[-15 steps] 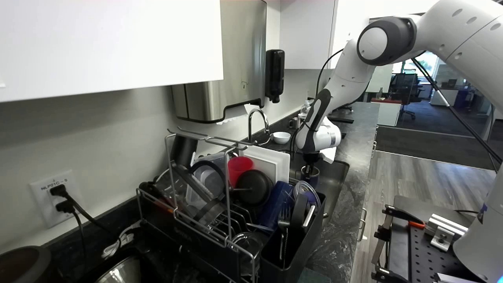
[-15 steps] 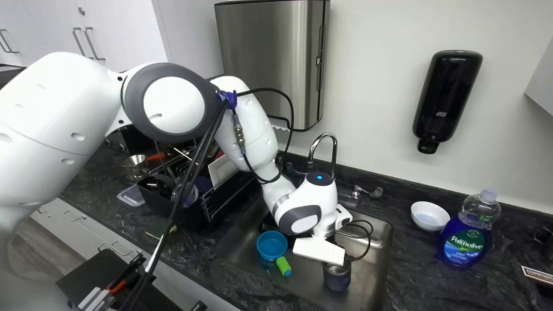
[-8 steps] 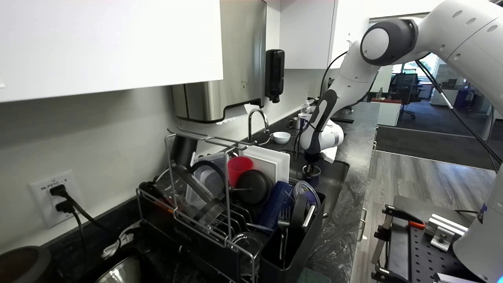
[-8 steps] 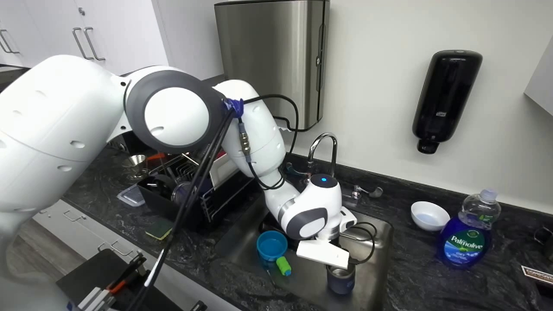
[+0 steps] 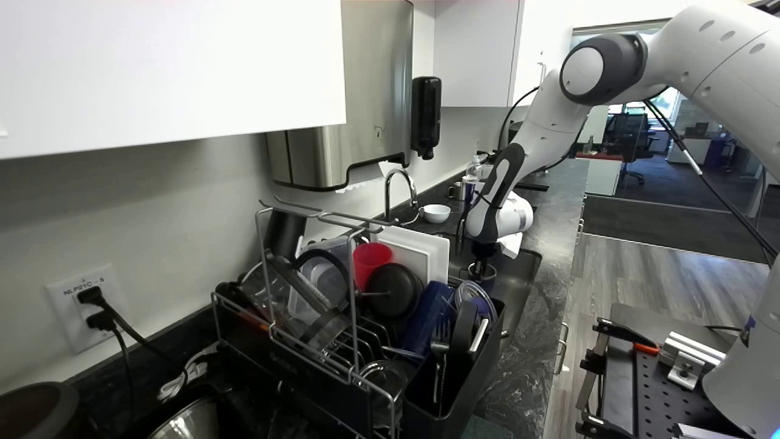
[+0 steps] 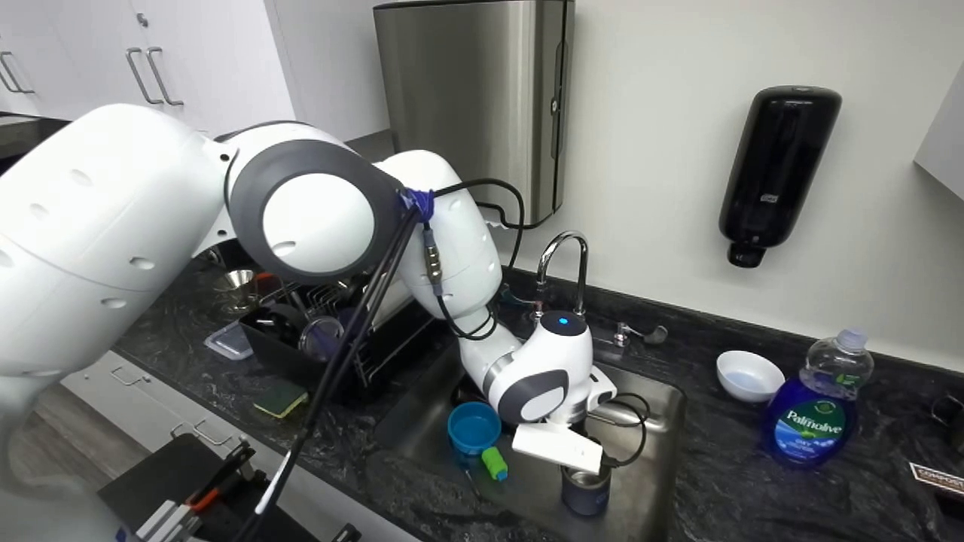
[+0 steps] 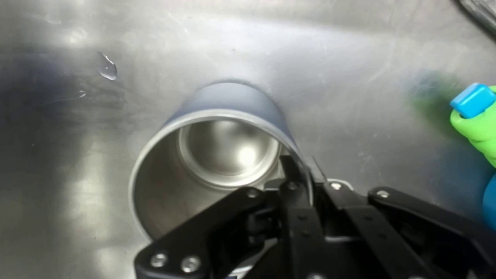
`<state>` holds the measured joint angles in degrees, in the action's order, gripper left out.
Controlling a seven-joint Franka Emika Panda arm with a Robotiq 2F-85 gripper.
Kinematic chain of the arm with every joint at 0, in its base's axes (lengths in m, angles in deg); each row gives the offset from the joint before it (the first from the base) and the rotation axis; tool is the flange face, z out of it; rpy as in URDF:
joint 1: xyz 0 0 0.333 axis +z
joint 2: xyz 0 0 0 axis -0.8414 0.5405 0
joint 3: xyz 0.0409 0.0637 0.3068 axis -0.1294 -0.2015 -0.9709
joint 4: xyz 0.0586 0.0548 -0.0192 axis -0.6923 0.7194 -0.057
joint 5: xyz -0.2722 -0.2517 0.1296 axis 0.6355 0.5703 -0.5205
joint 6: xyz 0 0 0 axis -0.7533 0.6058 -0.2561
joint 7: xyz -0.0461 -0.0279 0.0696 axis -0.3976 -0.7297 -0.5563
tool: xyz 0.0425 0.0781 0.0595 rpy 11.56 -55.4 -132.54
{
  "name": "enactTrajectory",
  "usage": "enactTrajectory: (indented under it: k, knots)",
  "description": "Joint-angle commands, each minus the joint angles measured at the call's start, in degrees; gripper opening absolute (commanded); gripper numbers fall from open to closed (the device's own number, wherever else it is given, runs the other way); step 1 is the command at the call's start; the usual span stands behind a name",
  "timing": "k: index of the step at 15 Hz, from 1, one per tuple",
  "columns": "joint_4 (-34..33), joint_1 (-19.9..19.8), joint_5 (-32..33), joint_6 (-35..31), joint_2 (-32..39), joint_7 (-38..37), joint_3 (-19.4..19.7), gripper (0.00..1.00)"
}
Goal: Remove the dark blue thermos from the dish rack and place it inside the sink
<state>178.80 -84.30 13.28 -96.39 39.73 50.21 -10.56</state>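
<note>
Within the sink [image 6: 527, 508], beside which stands the dish rack [image 5: 332, 387], the step in hand looks to be the set-down: seat the load on the steel floor, then let go. The gripper [image 7: 302, 166] is closed over one wall of the dark blue thermos [image 6: 585, 493], one finger [image 7: 290, 170] inside the mouth and its partner outside. The thermos is in the sink, roughly upright; whether its base touches the floor I cannot tell, so ease down until it surely rests flat before parting the fingers. The teal cup [image 6: 474, 443] sits apart, with the green object [image 6: 495, 463] just beside it; keep off both. Part only a little, then rise straight up, since a sideways pull could catch the inner finger on the rim [image 7: 221, 113] and tip everything over
</note>
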Motion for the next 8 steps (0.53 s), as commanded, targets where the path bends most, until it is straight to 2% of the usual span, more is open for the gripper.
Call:
enactTrajectory:
  k: [1,3,4,6,8]
  knots:
    - [-1.21,-1.96,1.92,1.07,0.54,-1.27,-1.54,0.02]
    - [-1.48,-2.07,1.82,1.21,0.69,-1.52,-1.57,0.02]
    - [-1.55,-2.1,1.79,1.32,0.66,-1.65,-1.57,0.32]
    - [-1.69,-2.17,1.81,1.51,0.49,-1.74,-1.63,0.39]
    - [-1.47,-2.61,1.75,1.29,-0.09,-1.36,-2.18,0.52]
